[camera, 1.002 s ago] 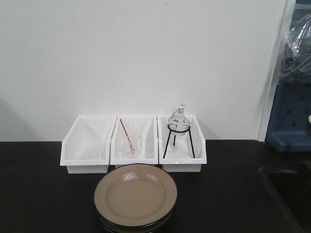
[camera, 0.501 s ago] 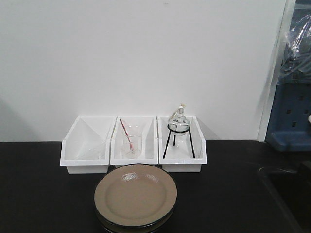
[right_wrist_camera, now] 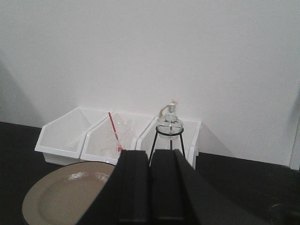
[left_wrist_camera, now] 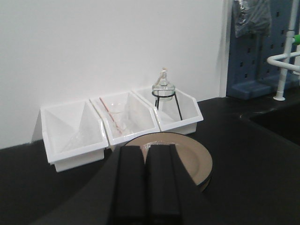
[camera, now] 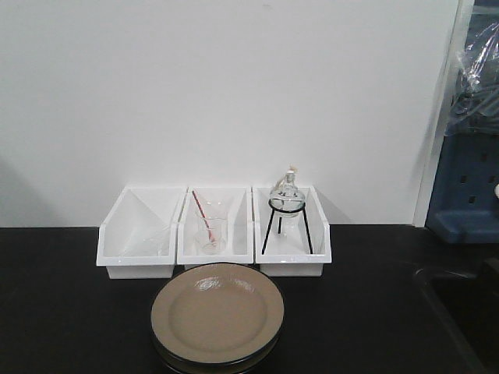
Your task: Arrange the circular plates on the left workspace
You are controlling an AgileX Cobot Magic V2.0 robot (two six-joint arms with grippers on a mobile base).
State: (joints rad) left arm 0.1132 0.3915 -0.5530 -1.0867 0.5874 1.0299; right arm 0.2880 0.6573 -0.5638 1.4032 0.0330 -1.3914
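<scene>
- Plates (camera: 217, 315): glossy beige, dark-rimmed.
- Worktop (camera: 62, 312): matte black.
- Three bins (camera: 214, 234): white.
- Stirring rod (camera: 203, 218): red.
- Flask stand (camera: 287, 226): black wire.

Two beige, black-rimmed plates (camera: 217, 315) sit stacked on the black countertop (camera: 70, 312).

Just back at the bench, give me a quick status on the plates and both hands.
Left hand shut, empty. Right hand shut, empty. Plates stacked on countertop, in front of white bins, untouched. Nothing blocking.
</scene>
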